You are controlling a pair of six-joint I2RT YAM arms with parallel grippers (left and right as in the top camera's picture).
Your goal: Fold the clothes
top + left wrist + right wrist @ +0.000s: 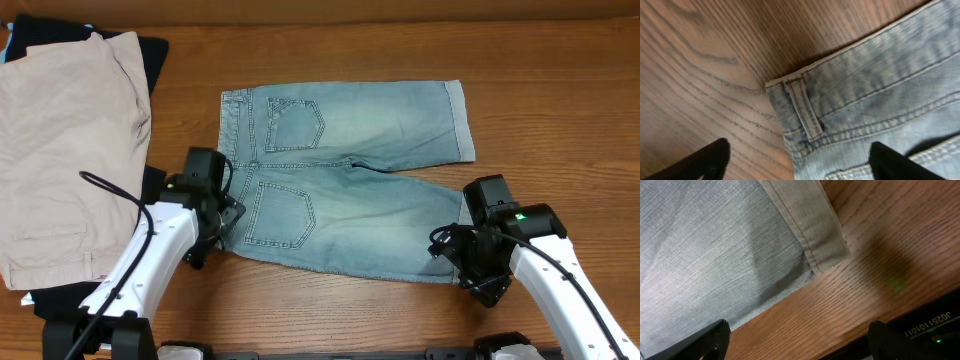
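1. Denim shorts (pixel 340 175) lie flat at the middle of the wooden table (pixel 560 60), waistband to the left, legs running right.
2. The left gripper (pixel 222 215) hangs over the waistband's near corner, by a belt loop (pixel 804 107).
3. The right gripper (pixel 470 245) hangs over the near leg's hem corner (pixel 827 240).
4. At the table's left edge, khaki shorts (pixel 65 150) lie on a black garment (pixel 150 55), apart from the denim.

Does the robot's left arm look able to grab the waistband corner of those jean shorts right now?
Probably yes. The left end effector hangs open right over the denim shorts' waistband corner, which lies flat on the bare table with nothing covering it.
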